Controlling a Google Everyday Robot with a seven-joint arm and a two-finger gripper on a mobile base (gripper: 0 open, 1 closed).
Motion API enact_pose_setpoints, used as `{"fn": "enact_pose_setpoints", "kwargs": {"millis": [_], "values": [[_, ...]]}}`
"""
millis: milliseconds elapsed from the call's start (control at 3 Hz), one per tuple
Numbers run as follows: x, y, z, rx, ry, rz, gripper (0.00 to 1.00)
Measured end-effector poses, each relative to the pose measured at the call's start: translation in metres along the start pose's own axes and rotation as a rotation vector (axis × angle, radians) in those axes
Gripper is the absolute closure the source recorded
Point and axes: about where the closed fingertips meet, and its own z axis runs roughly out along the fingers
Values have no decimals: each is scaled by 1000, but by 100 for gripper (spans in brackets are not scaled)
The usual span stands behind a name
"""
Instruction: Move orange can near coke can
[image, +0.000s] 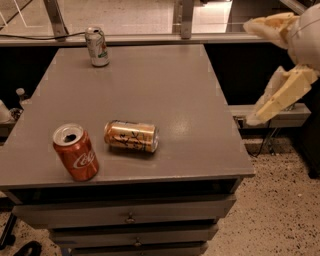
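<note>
The orange can (131, 136) lies on its side near the front of the grey table (150, 85), golden with dark markings. The coke can (75, 152) stands upright just left of it, red with white script and an open top, a small gap between them. My gripper (260, 70) is at the far right, off the table's right edge and raised, well away from both cans. Its two cream fingers (282, 95) are spread wide and hold nothing.
A white-green can (97, 46) stands upright at the table's back left. The table has drawers (130, 216) below its front edge. A rail and shelf (280, 112) lie to the right, above a speckled floor.
</note>
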Motion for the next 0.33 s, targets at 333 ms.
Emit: {"fn": "enact_pose_setpoints", "kwargs": {"millis": [333], "values": [[-9, -8, -11, 28, -6, -21, 0]]}}
